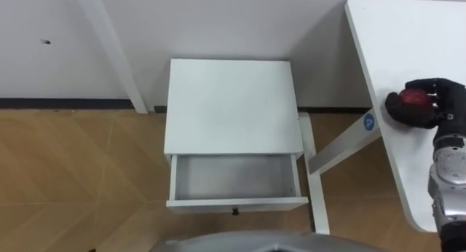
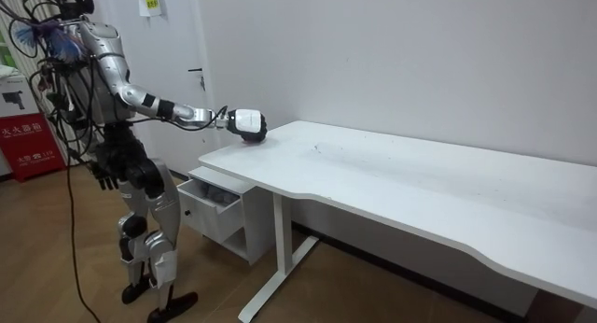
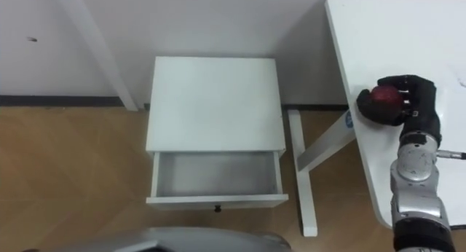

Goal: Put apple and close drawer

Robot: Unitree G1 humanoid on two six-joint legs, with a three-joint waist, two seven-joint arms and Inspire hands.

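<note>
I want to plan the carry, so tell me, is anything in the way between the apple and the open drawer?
Nothing visible blocks it. The right hand has its fingers curled round the apple on the desk; the drawer stands open to its left. Only the desk's leg lies between, lower down.

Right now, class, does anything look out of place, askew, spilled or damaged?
Nothing stands out. The drawer sits squarely open and empty; the right hand is curled round the apple at the edge of the table.
</note>
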